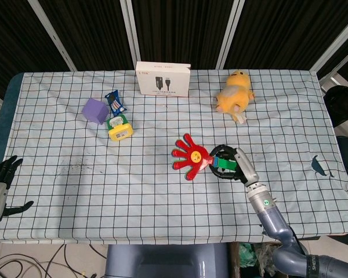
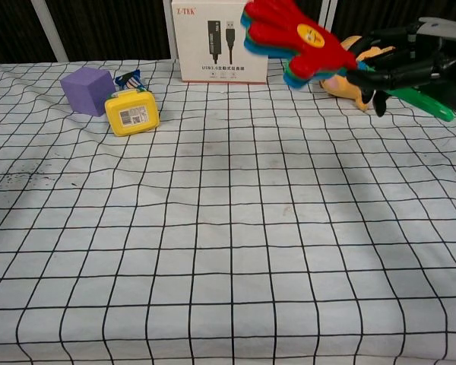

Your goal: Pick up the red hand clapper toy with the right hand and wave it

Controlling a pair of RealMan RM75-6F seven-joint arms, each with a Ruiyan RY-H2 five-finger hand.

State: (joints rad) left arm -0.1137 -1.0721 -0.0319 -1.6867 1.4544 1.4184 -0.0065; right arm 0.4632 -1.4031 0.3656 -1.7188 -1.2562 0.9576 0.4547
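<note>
Checked tablecloth (image 1: 75,191), right hand (image 1: 229,164) gripping red clapper (image 1: 189,157), off surface

Red hand clapper toy (image 2: 296,36) aloft in right hand (image 2: 414,65).

table (image 1: 58,191), checked cloth | white box (image 1: 163,78) | purple cube (image 1: 95,110) | yellow toy (image 1: 120,130) | plush animal (image 1: 235,95)
</note>
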